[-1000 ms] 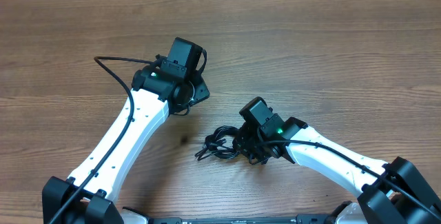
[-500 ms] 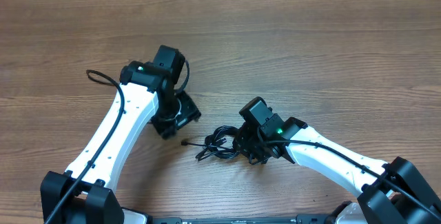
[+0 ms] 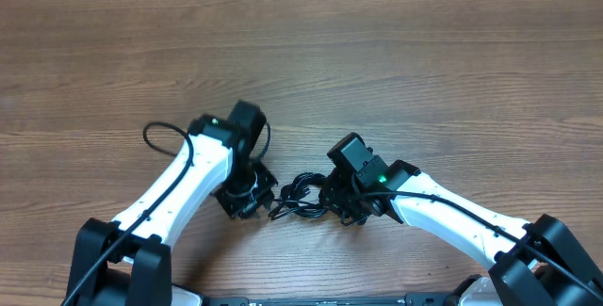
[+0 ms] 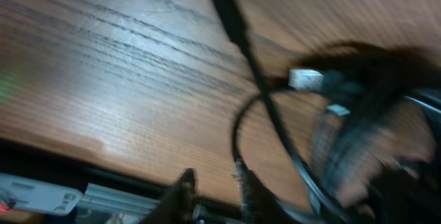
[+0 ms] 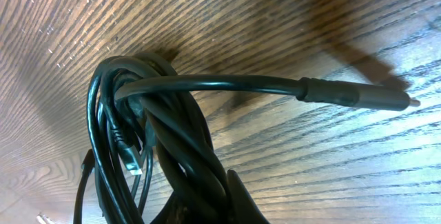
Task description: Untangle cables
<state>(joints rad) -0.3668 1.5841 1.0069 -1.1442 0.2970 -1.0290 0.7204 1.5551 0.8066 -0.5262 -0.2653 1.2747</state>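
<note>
The cables (image 3: 300,199) are a small black coiled bundle on the wooden table, between the two grippers. My right gripper (image 3: 341,204) is at the bundle's right end. In the right wrist view its fingers (image 5: 207,207) are shut on thick twisted strands of the cables (image 5: 165,127), and one long black plug (image 5: 351,94) sticks out to the right. My left gripper (image 3: 249,191) sits just left of the bundle. The left wrist view is blurred. Its fingers (image 4: 217,195) are apart with wood between them, and a cable loop (image 4: 265,107) and a silvery plug (image 4: 306,79) lie just ahead.
The wooden table (image 3: 424,71) stretches far behind both arms. A thicker black wire (image 3: 162,133) loops off the left arm. The table's front edge and the black arm bases (image 3: 113,268) are close below the bundle.
My left arm has swung from the table's middle toward the front, and its gripper has come down beside the bundle's left end. The right arm and the bundle have stayed put.
</note>
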